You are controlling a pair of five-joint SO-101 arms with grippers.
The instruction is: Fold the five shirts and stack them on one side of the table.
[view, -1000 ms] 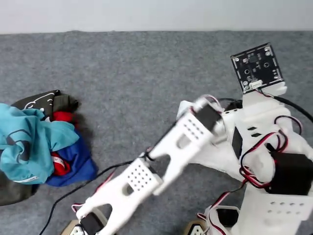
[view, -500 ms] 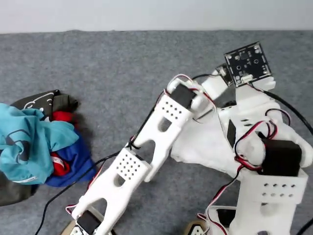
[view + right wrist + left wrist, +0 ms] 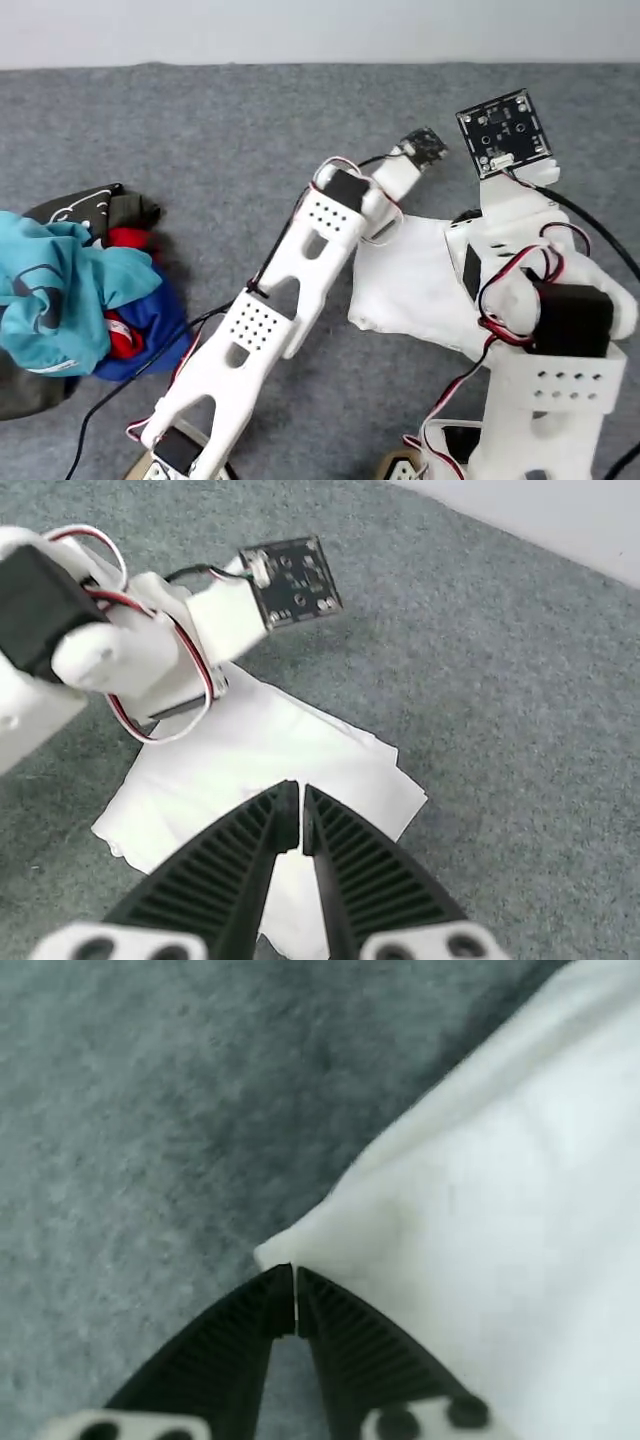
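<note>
A white shirt [image 3: 405, 285] lies partly folded on the grey table, between the two arms. In the left wrist view my left gripper [image 3: 293, 1278] is shut on one corner of the white shirt [image 3: 480, 1190], low over the table. My right gripper [image 3: 300, 792] is shut with nothing visible in it, held above the white shirt [image 3: 260, 750]. A heap of unfolded shirts [image 3: 70, 290] in teal, blue, red, black and olive sits at the table's left edge.
The left arm [image 3: 290, 290] stretches diagonally from the front edge to the table's middle. The right arm [image 3: 540, 330] stands at the front right and covers part of the shirt. Bare grey table [image 3: 250, 130] runs along the far side.
The left arm has swung away from the front edge toward the far side. More of the white shirt now shows. The right arm's wrist shifted slightly left.
</note>
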